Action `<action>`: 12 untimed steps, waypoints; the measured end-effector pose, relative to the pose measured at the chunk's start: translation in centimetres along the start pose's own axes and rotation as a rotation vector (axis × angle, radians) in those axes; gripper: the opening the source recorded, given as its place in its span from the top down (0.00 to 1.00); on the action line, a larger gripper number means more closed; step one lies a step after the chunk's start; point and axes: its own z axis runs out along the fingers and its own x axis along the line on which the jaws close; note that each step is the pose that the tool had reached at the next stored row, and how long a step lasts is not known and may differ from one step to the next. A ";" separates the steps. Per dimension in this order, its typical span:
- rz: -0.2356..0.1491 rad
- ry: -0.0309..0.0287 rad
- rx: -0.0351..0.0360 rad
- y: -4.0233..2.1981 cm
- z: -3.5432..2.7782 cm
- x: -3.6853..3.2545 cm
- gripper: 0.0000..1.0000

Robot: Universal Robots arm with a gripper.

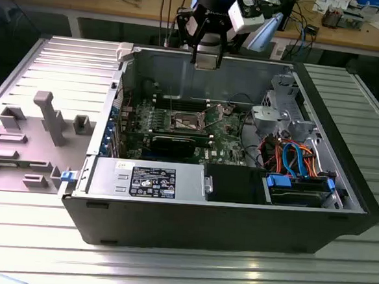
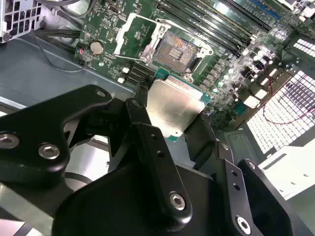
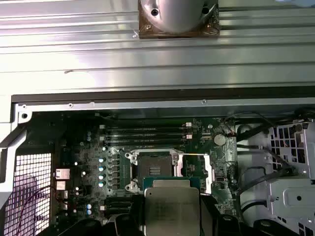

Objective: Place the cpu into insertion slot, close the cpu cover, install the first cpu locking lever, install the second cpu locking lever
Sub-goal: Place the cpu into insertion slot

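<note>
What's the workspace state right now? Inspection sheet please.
Surface: ribbed metal table, open computer case on it.
Job's things: cpu held above the board; insertion slot empty; cpu cover open.
Clutter: grey fixture blocks on the exterior view's left.
Grippers: gripper shut on the cpu.
Cables: orange and blue cables inside the case.
Surroundings: wooden bench behind.
</note>
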 end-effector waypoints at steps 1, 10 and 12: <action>0.000 0.0000 0.0001 0.00 0.00 0.00 0.46; 0.025 -0.0022 0.0004 -0.42 0.05 -0.02 0.46; 0.026 -0.0023 0.0002 -0.42 0.06 -0.02 0.46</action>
